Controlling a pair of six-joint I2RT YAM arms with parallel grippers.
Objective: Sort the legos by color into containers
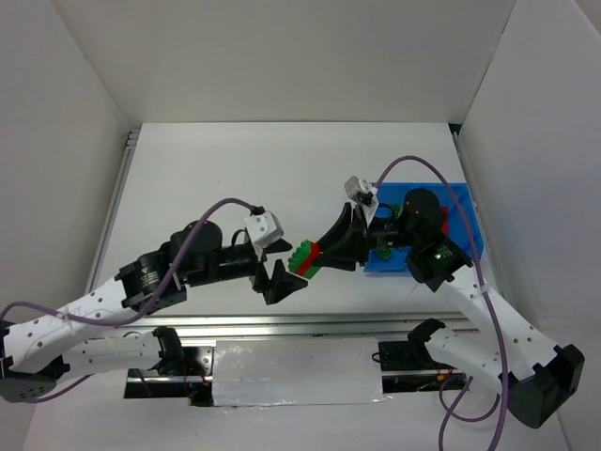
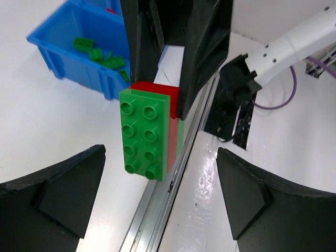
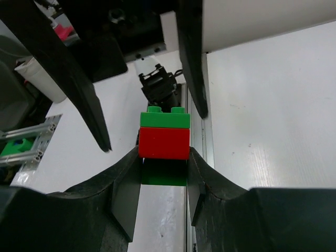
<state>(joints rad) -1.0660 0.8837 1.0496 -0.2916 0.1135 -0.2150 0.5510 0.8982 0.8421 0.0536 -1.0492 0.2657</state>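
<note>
A joined stack of green and red legos (image 1: 305, 256) hangs above the table between the two arms. My right gripper (image 3: 164, 157) is shut on its red part (image 3: 164, 143). A green brick (image 2: 146, 131) with its studs showing faces my left gripper (image 2: 160, 210). That gripper is wide open, its fingers (image 2: 58, 191) apart from the stack on both sides. The blue container (image 1: 467, 205) stands at the right behind the right arm. Several green legos (image 2: 100, 55) lie in one compartment, and a bit of red (image 2: 110, 9) shows in the other.
An aluminium rail (image 2: 157, 210) runs along the table's near edge below the stack. The right arm's white link and purple cable (image 2: 286, 47) cross the right of the left wrist view. White walls enclose the table on three sides.
</note>
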